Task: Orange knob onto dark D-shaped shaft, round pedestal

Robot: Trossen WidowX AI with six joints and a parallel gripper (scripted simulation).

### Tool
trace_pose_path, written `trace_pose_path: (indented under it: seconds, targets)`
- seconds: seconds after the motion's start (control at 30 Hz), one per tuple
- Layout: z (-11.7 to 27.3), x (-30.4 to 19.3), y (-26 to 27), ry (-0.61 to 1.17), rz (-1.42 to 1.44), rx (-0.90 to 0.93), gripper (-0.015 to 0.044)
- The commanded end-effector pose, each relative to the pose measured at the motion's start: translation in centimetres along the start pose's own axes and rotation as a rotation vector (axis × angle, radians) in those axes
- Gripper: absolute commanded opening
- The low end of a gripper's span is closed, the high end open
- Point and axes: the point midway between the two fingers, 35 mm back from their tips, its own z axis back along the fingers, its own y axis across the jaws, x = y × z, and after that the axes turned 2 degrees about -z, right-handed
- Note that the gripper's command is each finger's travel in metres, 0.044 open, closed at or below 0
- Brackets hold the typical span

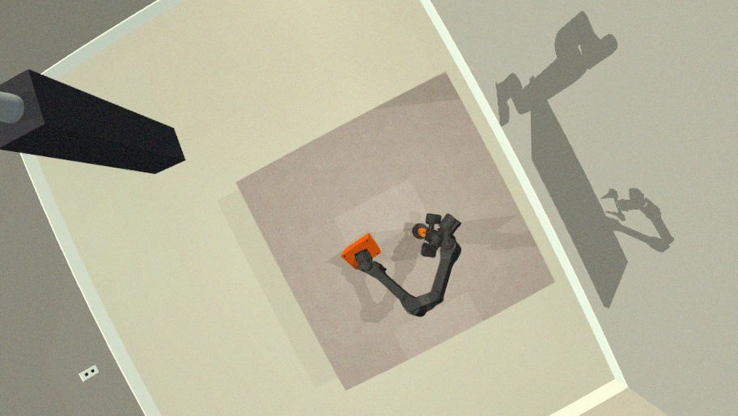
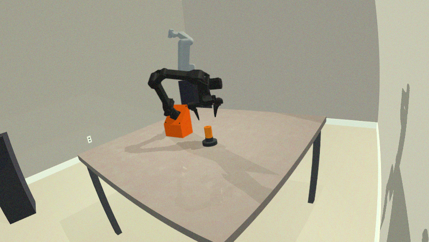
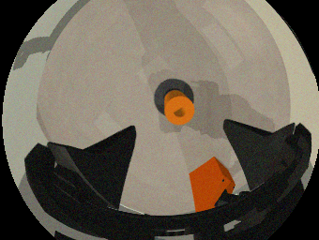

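Note:
The orange knob [image 1: 422, 232] [image 2: 208, 132] [image 3: 172, 105] stands upright on the dark round pedestal [image 1: 414, 231] [image 2: 209, 143] [image 3: 160, 97]. Its lower end meets the pedestal's narrower dark collar, with no gap that I can make out in the exterior view. The shaft is hidden, and its flat side cannot be seen. The knob's top face shows a dark hole in the wrist view. My gripper [image 2: 207, 117] [image 3: 182, 127] is wide open and empty. Its fingertips are above the knob and clear of it.
The orange base block [image 1: 366, 244] [image 2: 178, 131] [image 3: 205, 180] of the arm stands on the table [image 1: 320, 206] [image 2: 255, 135] beside the pedestal. A dark pillar [image 1: 103, 124] with a pale arm stands off the table. Shadows of the arm fall across the tabletop.

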Motion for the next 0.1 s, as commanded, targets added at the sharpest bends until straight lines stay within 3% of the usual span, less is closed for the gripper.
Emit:
trace_pose_path:
  seconds: [0.0,0.07]
  targets:
    - [0.03,-0.04,0.06,0.005,-0.005,0.0,0.044]
    - [0.03,-0.04,0.06,0.005,-0.005,0.0,0.044]
